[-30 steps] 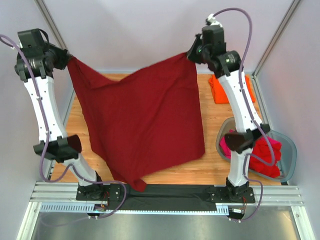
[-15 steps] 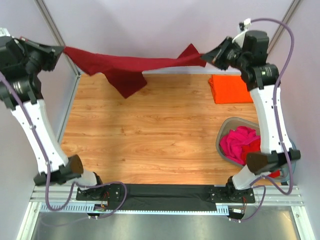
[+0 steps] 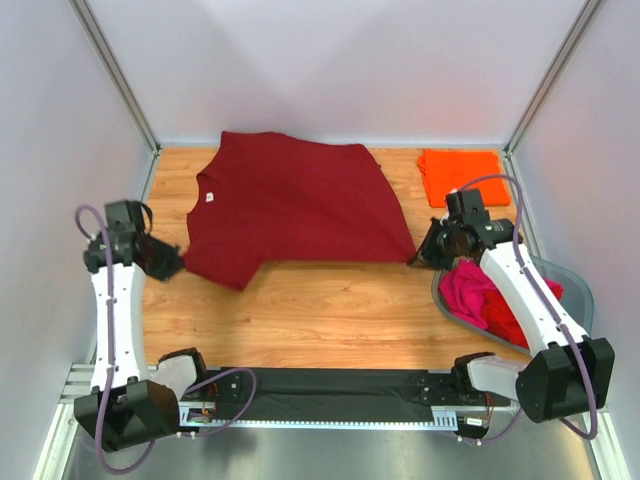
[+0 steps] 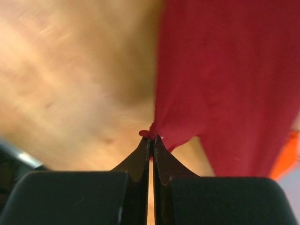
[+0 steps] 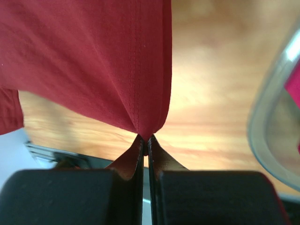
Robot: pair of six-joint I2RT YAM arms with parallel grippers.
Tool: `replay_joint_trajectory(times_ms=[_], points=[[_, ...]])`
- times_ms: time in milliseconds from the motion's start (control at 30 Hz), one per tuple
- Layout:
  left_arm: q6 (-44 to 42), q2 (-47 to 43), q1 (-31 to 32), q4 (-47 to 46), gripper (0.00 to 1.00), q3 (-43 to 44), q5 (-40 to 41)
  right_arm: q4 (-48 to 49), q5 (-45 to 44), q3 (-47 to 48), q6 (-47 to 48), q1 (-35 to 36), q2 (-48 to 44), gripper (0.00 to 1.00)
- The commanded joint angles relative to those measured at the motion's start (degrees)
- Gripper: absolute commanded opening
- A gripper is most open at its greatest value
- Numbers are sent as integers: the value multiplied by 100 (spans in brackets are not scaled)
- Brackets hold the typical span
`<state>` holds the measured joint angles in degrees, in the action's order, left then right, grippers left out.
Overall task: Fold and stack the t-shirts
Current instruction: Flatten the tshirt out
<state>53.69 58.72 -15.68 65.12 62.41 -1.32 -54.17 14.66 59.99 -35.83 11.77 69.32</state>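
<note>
Maroon t-shirt (image 3: 290,205) spread on counter (image 3: 330,310); left jaws clamped on its near-left corner, right jaws on near-right corner.

Maroon t-shirt (image 3: 300,205) flat; orange t-shirt (image 3: 462,176) folded; pink t-shirt (image 3: 468,286), red t-shirt (image 3: 506,322) crumpled.

1. The maroon t-shirt (image 3: 295,205) is showing a plain, deep wine red, with a small white label (image 3: 209,197) at its collar.
2. The folded t-shirt (image 3: 462,176) is glowing bright orange, unpatterned.
3. The tub (image 3: 578,290) is looking translucent grey around magenta-pink cloth (image 3: 465,290) and red cloth (image 3: 508,322).
4. The table (image 3: 320,310) is showing light honey wood grain.
5. The left arm (image 3: 118,310) and right arm (image 3: 528,292) are showing white shells, black joints and purple cables.
</note>
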Motion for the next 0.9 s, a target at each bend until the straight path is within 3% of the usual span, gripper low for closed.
replay_joint_trajectory(times_ms=[0,567,867], points=[[62,-721,4,438,0,-763,964,-75,-349,-259,234,62,-454,0],[-175,-889,13,818,0,-590,1310,-919,-991,-347,376,62,-428,0],[-727,-424,83,-210,0,-757,220,-806,-1149,-927,340,62,-525,0]])
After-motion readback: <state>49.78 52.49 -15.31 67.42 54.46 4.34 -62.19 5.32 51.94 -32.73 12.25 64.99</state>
